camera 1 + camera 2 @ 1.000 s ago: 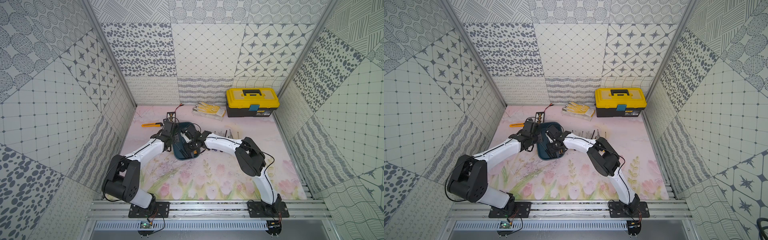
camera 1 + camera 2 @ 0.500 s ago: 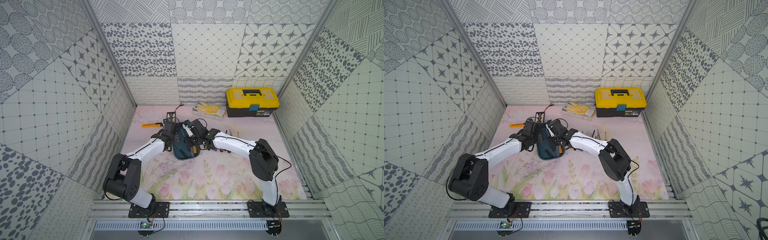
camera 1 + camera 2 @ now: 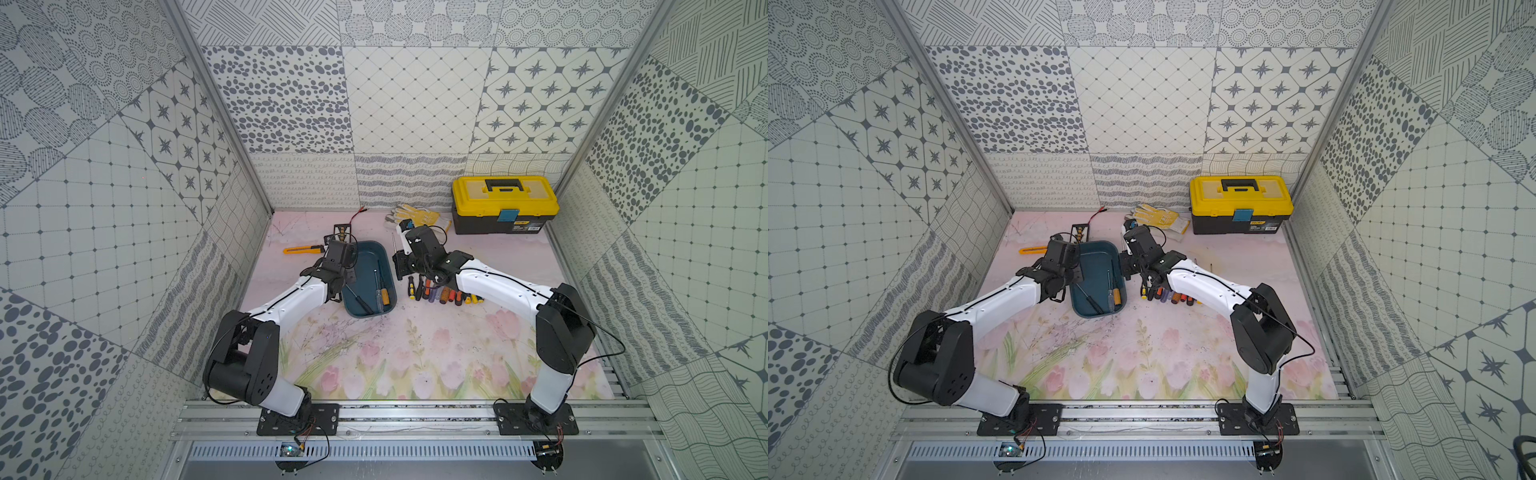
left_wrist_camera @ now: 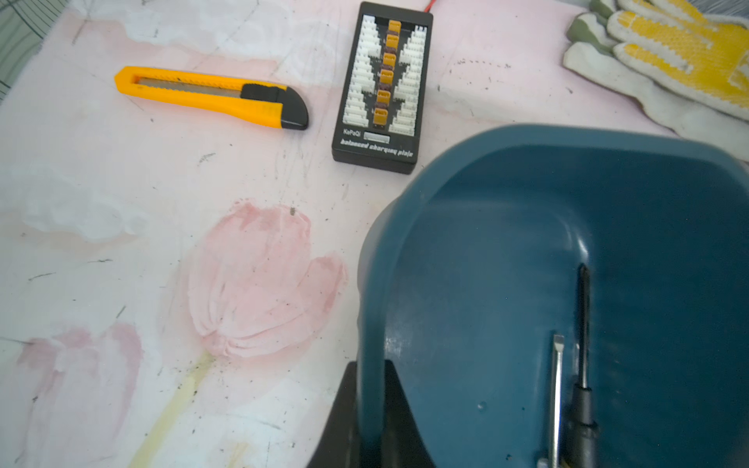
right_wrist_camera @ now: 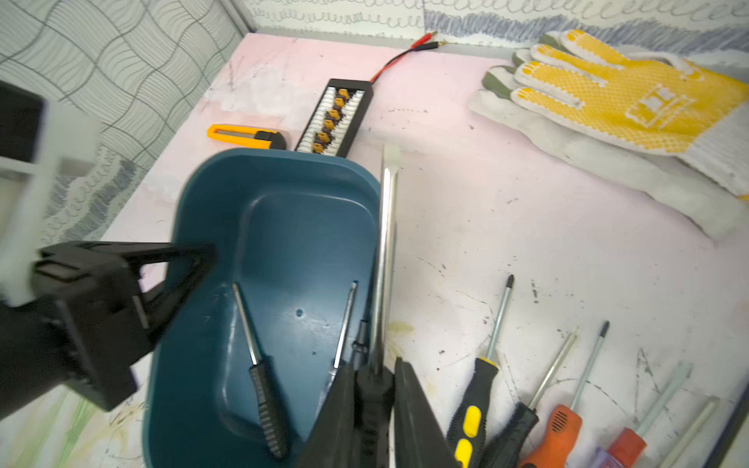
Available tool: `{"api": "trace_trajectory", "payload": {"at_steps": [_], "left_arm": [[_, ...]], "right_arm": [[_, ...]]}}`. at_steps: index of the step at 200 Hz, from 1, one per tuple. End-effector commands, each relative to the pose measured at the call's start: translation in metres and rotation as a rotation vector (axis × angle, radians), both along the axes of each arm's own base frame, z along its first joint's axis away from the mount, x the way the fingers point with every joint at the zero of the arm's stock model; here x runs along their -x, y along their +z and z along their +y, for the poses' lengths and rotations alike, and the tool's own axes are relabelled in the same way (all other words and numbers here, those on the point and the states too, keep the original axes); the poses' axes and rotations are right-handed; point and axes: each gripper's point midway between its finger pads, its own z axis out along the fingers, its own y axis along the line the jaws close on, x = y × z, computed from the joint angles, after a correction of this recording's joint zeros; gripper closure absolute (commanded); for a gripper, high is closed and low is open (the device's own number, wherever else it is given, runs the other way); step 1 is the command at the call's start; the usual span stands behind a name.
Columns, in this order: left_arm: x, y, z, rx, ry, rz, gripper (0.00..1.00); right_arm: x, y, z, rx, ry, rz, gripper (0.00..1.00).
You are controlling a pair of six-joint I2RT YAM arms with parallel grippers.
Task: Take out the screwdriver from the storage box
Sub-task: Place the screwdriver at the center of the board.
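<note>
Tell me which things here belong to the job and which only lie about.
Job: storage box; screwdriver in right claw; screwdrivers inside box and on table; left claw gripping its rim.
Lying about: yellow toolbox; gloves; utility knife; charging board.

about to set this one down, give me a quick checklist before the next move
1. Right tool shut on the long flat-blade steel screwdriver with black handle: ok.
2. That screwdriver out of the teal-blue plastic storage box: ok.
3. Left tool clamped on the box rim: ok.
4. Bare pink flowered mat between box and the row of loose screwdrivers: ok.
5. Blade's height above the mat: cannot tell.
</note>
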Motion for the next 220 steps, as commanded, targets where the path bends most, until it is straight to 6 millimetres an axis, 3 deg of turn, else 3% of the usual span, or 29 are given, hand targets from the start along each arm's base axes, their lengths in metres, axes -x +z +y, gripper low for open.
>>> {"api": "trace_trajectory", "payload": {"at_steps": [1, 61, 94, 158, 220], "left_arm": [[-0.008, 0.023, 0.018, -0.072, 0.039, -0.065, 1.0], [-0.008, 0.028, 0.022, -0.101, 0.041, -0.07, 1.0], [-0.008, 0.026, 0.02, -0.092, 0.037, -0.07, 1.0], [-0.009, 0.023, 0.017, -0.075, 0.029, -0.062, 1.0], [-0.01, 0.023, 0.017, -0.077, 0.027, -0.066, 1.0]], "right_arm": [[-0.009, -0.008, -0.002, -0.013, -0.057, 0.016, 1.0], [-0.021, -0.071, -0.009, 0.06, -0.126, 0.176, 1.0], [-0.027, -0.096, -0.006, 0.087, -0.159, 0.24, 1.0], [-0.031, -0.13, -0.024, 0.204, -0.227, 0.321, 1.0], [-0.031, -0.14, -0.041, 0.234, -0.263, 0.335, 1.0]]}}
